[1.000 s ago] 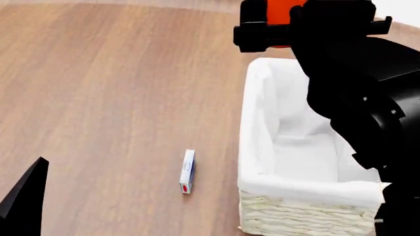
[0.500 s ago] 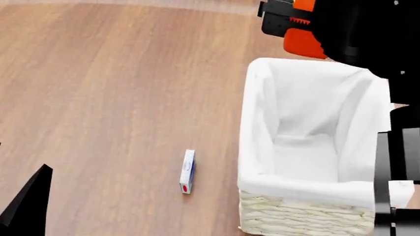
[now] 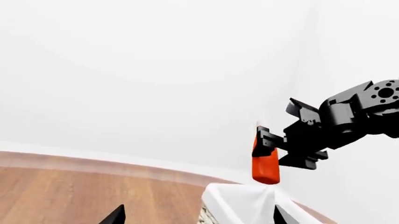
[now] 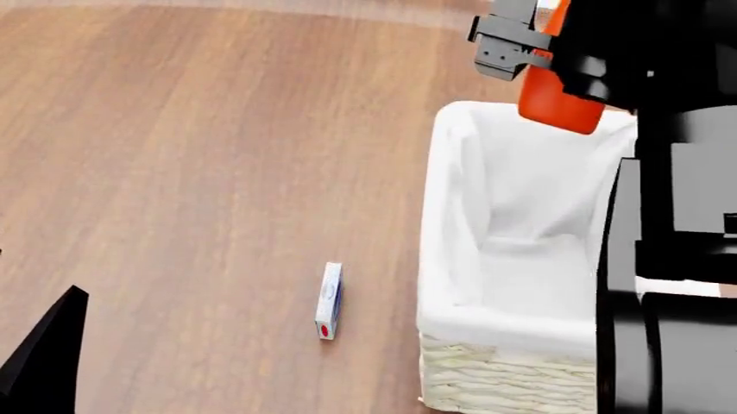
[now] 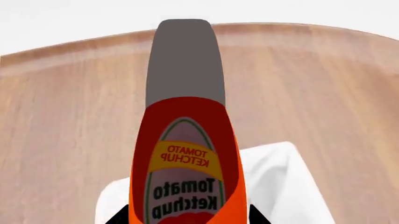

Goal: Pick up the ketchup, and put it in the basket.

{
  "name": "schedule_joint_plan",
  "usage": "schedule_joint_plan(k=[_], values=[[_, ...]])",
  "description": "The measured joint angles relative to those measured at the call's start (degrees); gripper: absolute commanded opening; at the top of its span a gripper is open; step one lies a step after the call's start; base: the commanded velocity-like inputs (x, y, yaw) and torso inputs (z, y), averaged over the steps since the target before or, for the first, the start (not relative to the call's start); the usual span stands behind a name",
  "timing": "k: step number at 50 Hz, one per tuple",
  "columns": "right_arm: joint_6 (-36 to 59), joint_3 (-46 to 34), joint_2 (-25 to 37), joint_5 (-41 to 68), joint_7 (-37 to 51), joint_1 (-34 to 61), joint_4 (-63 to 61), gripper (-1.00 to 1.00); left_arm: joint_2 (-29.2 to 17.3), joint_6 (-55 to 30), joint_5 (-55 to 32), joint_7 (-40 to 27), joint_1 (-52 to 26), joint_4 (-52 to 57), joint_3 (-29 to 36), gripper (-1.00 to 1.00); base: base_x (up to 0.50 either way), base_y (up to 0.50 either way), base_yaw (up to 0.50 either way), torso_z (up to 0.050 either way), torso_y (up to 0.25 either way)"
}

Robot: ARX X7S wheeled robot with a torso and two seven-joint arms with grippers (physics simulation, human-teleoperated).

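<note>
The ketchup [image 4: 558, 97], an orange-red bottle, hangs tilted over the far end of the basket [image 4: 451, 216], a cream wicker basket with a white liner. My right gripper [image 4: 541, 56] is shut on the bottle above the far rim. In the right wrist view the ketchup [image 5: 187, 163] fills the centre with its label facing the camera, and the basket liner [image 5: 287, 186] lies below it. In the left wrist view the ketchup [image 3: 265, 163] hangs above the basket [image 3: 240, 205]. My left gripper [image 3: 198, 220] is open and holds nothing.
A small white box [image 4: 330, 300] with blue and red marks lies on the wooden surface [image 4: 196, 155] left of the basket. One finger of my left gripper [image 4: 47, 358] shows at the lower left of the head view. My right arm [image 4: 679, 259] covers the basket's right side.
My right arm has swung the ketchup from beyond the basket's far edge to over its far end, and it now hangs lower. The basket, small box and left gripper have not moved.
</note>
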Motion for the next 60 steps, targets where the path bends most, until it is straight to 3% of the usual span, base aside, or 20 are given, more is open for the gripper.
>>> schedule_joint_plan(k=[12,23,60], values=[[5.1,11.1,-2.4,-16.0,0.3,0.0,1.6,-1.00,0.1,0.4,-1.1,0.2,0.1,-0.3,-0.2,1.00,0.00,0.00,0.00,0.000,0.001],[9.6,18.4,-3.6,-23.9,2.1,-0.5,2.0,-1.00,0.2,0.6,-1.4,0.2,0.2,-0.7,-0.2,1.00,0.00,0.00,0.00,0.000,0.000],[12.9,26.2,-3.8,-28.8,5.0,-3.9,2.1,-1.00,0.1,1.0,-1.2,0.4,0.2,-0.8,0.5,1.00,0.00,0.00,0.00,0.000,0.000]])
